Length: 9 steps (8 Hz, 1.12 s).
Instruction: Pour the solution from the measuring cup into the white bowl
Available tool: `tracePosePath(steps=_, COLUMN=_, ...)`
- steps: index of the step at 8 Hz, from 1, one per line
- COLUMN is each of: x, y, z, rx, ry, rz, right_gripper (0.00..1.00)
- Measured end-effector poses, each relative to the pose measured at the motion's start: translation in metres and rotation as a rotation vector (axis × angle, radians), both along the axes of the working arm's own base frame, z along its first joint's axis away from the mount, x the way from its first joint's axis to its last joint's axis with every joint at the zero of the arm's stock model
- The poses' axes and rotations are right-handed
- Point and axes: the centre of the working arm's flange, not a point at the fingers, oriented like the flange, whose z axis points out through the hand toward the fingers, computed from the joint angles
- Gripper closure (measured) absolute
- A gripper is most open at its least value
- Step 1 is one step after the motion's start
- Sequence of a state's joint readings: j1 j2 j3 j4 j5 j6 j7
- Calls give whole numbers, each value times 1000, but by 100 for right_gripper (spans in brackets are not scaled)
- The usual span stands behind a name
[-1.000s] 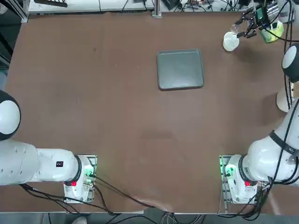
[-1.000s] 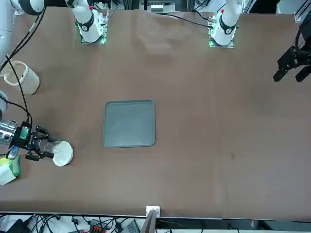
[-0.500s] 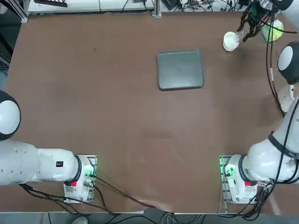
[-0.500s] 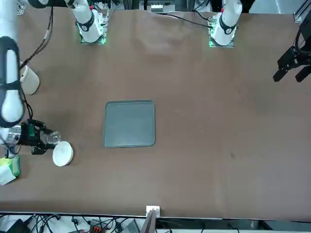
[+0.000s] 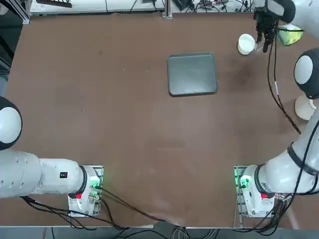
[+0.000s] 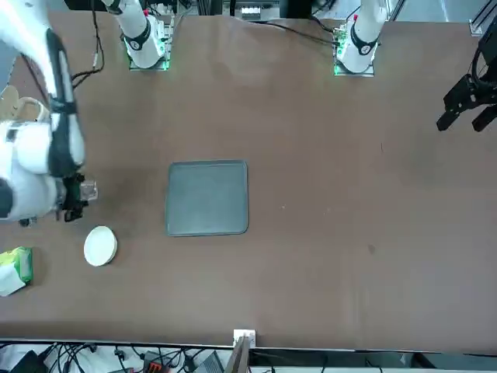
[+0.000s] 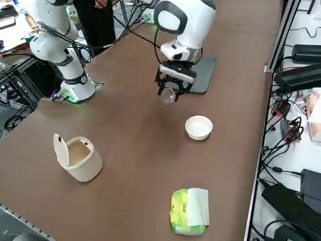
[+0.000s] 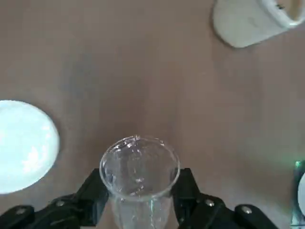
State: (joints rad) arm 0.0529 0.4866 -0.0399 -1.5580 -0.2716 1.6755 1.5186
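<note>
Gripped between the fingers of the right hand [image 8: 141, 198], the cup [image 8: 139, 171] hangs above the desk [image 5: 134, 129], its round rim clear of the fingertips. It is see-through, with faint glints. Near it, well apart from the grey tray [image 6: 206, 198], the white bowl [image 7: 198, 127] sits on the desk. The tray lies flat. A green and white packet [image 7: 190, 211] rests on the desk too, and so does a white tub [image 7: 79, 159] whose lid [image 7: 61, 150] stands raised.
</note>
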Motion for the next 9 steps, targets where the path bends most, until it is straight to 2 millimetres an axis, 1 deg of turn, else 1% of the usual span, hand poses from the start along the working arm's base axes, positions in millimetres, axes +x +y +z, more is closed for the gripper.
tracePosePath(steps=2, x=-37, y=32, z=-31, rx=-231, ry=15, rz=-38, right_gripper=26)
tracePosePath(steps=3, x=-54, y=46, z=-52, rx=-355, ry=5, rz=-47, right_gripper=26)
tracePosePath(steps=4, x=-69, y=55, z=-74, rx=-477, ry=-24, rz=-61, right_gripper=26)
tracePosePath(steps=6, x=-87, y=60, z=-120, rx=-694, ry=-113, rz=-102, right_gripper=26)
tracePosePath(steps=8, x=-98, y=56, z=-168, rx=-865, ry=-191, rz=-134, right_gripper=26)
tracePosePath(steps=9, x=-104, y=54, z=-189, rx=-914, ry=-213, rz=-151, right_gripper=26)
